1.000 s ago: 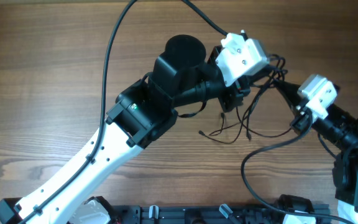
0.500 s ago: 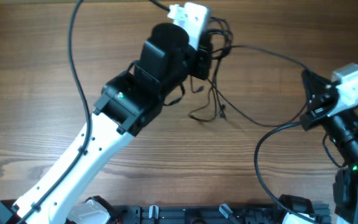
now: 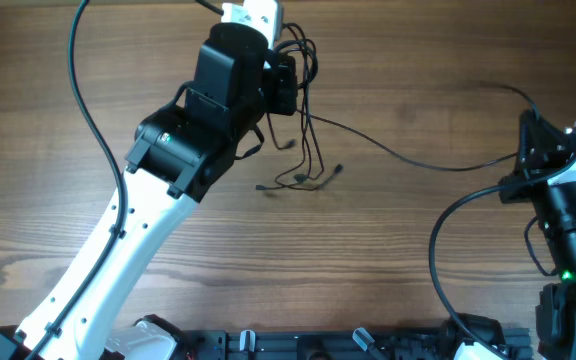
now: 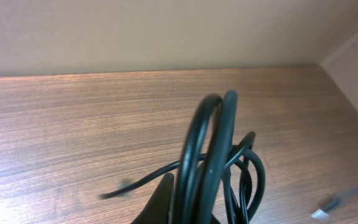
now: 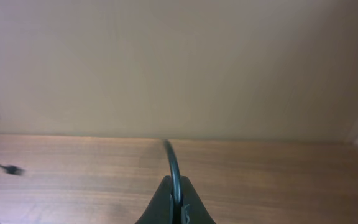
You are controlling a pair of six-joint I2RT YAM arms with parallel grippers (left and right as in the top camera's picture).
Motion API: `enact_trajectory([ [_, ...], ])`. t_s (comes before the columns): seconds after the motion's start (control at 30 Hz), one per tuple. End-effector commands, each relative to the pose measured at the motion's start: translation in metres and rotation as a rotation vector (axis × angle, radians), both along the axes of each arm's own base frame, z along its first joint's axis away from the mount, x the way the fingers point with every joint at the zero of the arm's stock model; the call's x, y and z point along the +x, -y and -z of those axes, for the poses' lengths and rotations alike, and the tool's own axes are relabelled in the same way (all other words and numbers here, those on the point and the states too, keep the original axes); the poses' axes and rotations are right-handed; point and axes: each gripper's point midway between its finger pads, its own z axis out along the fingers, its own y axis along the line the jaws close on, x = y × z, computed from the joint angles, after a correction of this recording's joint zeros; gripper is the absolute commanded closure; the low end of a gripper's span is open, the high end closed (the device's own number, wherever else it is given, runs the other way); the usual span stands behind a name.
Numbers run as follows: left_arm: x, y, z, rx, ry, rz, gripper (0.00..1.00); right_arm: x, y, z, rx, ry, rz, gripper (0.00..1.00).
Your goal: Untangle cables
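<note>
Cables (image 3: 306,150): very thin black wires, smooth and slightly glossy, with small plugs (image 3: 336,170) at the free ends. The bundle is held near 12 o'clock above the worktop (image 3: 418,250), a brown wood-grain surface with a dull sheen.

Left jaws: pressed together, pinching several rounded loops of the bundle. In the left wrist view the loops rise out of the jaws as a narrow arch, close to the lens and blurred. Loose strands trail from the loops toward 6 o'clock, and their plugs hang above the wood.

One single strand runs from the bundle toward 3 o'clock in a shallow sagging curve. Right jaws: pressed together, pinching that strand, which arches up from the closed tips in the right wrist view.

Obstructions: the left arm (image 3: 168,160), with a white lower link and a blocky black upper housing, hides the bundle's 9 o'clock side from overhead. A thicker black arm cable (image 3: 78,90) sweeps across at 10 o'clock; another (image 3: 436,250) loops at 4 o'clock. A plain pale beige wall (image 5: 179,62) backs the worktop.
</note>
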Motion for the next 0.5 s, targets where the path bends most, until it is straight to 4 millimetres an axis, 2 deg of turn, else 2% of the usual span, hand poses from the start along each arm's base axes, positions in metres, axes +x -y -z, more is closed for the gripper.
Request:
enact_trajectory([
  [0.0,0.005,-0.006,-0.006,0.003,0.020,-0.028,0.96,-0.003,0.008,-0.004,0.022,0.012,0.055,0.96],
  [0.1,0.005,-0.003,-0.008,-0.002,0.025,-0.016,0.96,-0.003,0.008,0.000,0.021,-0.003,0.054,0.95],
  [0.13,0.003,0.002,-0.009,0.002,0.034,0.025,0.96,-0.004,0.007,0.002,0.022,-0.012,0.049,0.84],
  [0.17,0.000,0.010,-0.011,0.009,0.046,0.087,0.96,-0.004,0.006,0.006,0.026,-0.027,0.042,0.65],
  [0.23,-0.008,0.029,-0.017,0.010,0.080,0.233,0.96,-0.006,0.002,0.013,0.035,-0.058,0.021,0.05],
  [0.27,-0.015,0.040,-0.021,0.003,0.102,0.317,0.96,-0.007,0.000,0.016,0.040,-0.072,0.008,0.00],
  [0.33,-0.025,0.055,-0.029,-0.018,0.137,0.435,0.96,-0.009,-0.006,0.023,0.052,-0.102,-0.022,0.00],
  [0.47,-0.036,0.069,-0.037,-0.060,0.161,0.536,0.96,-0.011,-0.016,0.028,0.066,-0.126,-0.079,0.00],
])
